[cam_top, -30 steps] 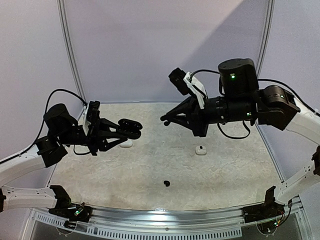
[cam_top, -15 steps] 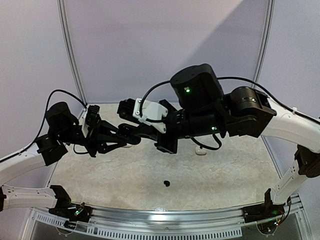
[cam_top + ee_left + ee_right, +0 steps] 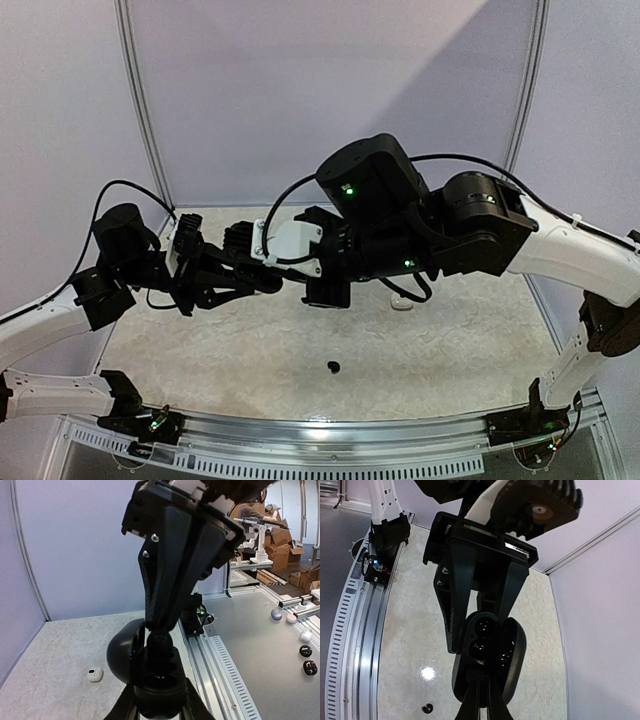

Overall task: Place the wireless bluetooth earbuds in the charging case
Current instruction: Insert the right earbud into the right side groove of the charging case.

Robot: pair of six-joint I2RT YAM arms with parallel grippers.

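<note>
— Earbuds [image 3: 333, 367]: where are they right now?
— One, round and glossy black, lies on the table [image 3: 470, 350], low and centre in the overhead view, well apart from both my grippers. Whether another is pinched in my right gripper [image 3: 481, 700] I cannot tell. Its jaws are closed tight, with the tips right at the open charging case [image 3: 492, 650].
— And why is the case in mid-air?
— My left gripper [image 3: 157, 702] is clamped on its base and holds it off the table. The wells face my right wrist, so I judge a bud can be pressed in against a firm hold.
— What is in the wells?
— Two dark glossy rounds show in the middle of the right wrist view. Seated buds or bare cups, I cannot say. A small white case [image 3: 402, 303] rests on the table, right of centre.
</note>
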